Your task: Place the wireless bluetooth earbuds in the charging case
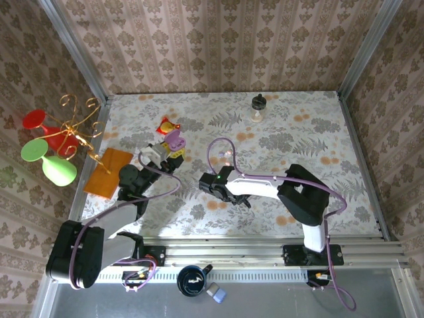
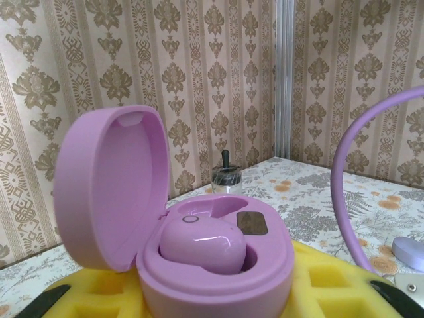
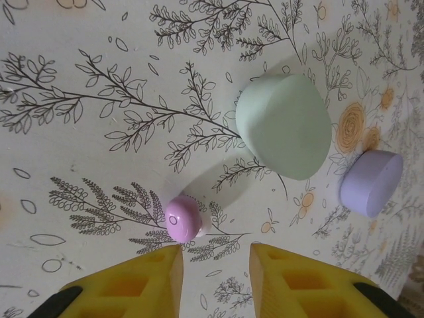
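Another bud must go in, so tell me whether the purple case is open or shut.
Open: the purple case has its lid swung up, showing one earbud seated inside.

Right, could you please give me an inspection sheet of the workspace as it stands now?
Surface: floral cloth, flat.
Job's things: open lilac case, seated earbud in one slot, other slot empty; pink earbud loose on the cloth.
Clutter: mint pebble, lilac pebble, glass jar, orange sheet.
Claws: left claw shut on the case; right claw open, near the pink earbud.
Cables: purple cable looping at each arm.
Surroundings: patterned walls, goblets.
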`<state>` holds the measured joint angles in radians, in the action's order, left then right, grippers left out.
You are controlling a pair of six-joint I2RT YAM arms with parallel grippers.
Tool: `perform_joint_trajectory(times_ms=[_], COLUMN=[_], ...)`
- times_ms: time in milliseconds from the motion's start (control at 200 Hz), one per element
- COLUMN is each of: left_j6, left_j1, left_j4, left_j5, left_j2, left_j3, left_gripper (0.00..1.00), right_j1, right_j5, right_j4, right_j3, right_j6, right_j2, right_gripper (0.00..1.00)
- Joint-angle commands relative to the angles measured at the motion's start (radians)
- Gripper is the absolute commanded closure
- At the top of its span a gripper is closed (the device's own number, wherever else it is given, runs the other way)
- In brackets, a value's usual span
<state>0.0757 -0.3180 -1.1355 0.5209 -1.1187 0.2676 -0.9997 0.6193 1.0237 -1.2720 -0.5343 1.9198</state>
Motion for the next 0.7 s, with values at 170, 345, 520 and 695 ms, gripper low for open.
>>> perform_joint_trajectory(times_ms=[170, 345, 520, 695], left_j6=[-0.003, -0.004, -0.004, -0.002], left_j1=[0.007, 0.007, 0.007, 0.007], left_j4=[0.006, 0.006, 0.007, 0.006], left_j5=[0.019, 0.018, 0.02, 0.025], left_j2=[0.022, 0.02, 0.021, 0.02], left_j3=[-0.012, -0.015, -0.013, -0.011], left_gripper=[0.73, 0.73, 0.73, 0.73], right_j1=[-0.007, -0.005, -0.002, 0.004], right_j5=[0.048, 0.056, 0.063, 0.07], right_j4=[0.012, 0.006, -0.003, -0.009], right_j3=[-0.022, -0.021, -0.018, -0.011], right_j6=[0.014, 0.018, 0.015, 0.017], right_j2=[0.076, 0.104, 0.125, 0.136], right_gripper=[0.69, 0.7, 0.71, 0.73])
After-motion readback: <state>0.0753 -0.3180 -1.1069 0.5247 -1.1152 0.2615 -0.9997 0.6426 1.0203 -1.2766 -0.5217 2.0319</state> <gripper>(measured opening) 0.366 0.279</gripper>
